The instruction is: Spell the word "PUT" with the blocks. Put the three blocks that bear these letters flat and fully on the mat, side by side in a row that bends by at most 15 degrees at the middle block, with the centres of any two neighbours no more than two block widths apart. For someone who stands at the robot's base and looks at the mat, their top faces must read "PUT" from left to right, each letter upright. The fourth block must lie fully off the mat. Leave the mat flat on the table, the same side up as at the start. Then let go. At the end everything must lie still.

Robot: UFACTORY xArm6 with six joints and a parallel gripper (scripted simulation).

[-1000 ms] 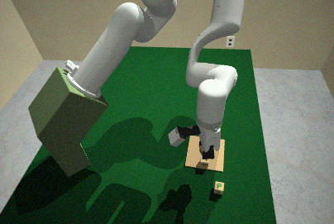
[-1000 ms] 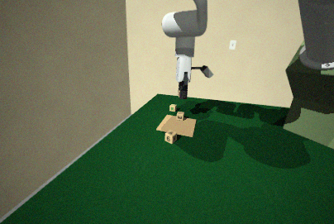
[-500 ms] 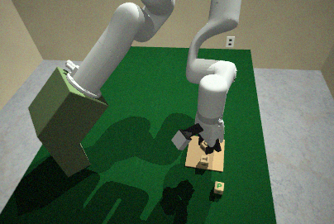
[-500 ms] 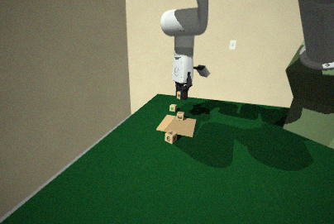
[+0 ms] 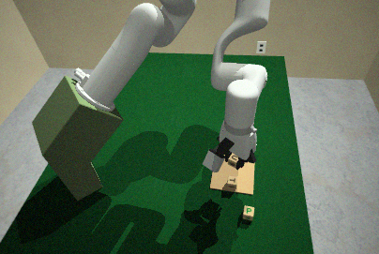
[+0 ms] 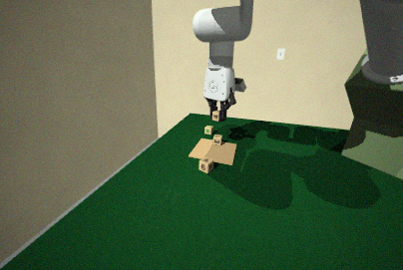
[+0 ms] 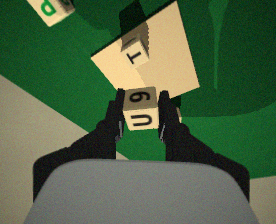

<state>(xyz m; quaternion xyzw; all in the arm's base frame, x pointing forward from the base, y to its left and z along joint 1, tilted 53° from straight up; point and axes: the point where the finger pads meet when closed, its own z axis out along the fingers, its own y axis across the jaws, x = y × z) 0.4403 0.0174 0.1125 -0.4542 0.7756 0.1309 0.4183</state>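
My gripper [image 5: 233, 158] [image 6: 216, 115] [image 7: 141, 100] is shut on the U block [image 7: 141, 120], which also shows a 9 on its other visible face. It holds the block in the air over the edge of the tan mat [image 5: 245, 181] [image 6: 225, 154] [image 7: 164, 65]. The T block [image 5: 231, 184] [image 6: 217, 139] [image 7: 135, 52] lies on the mat. The P block [image 5: 249, 213] [image 6: 205, 165] [image 7: 51, 10], with green lettering, lies off the mat on the green table top [image 5: 188, 86]. A fourth block [image 6: 208, 130] lies off the mat on its other side; I cannot read its letter, and the arm hides it in the top view.
The robot's olive base box [image 5: 70, 133] stands at the table's left side, and the arm arches over the table. Grey floor [image 5: 338, 147] surrounds the table, with walls behind.
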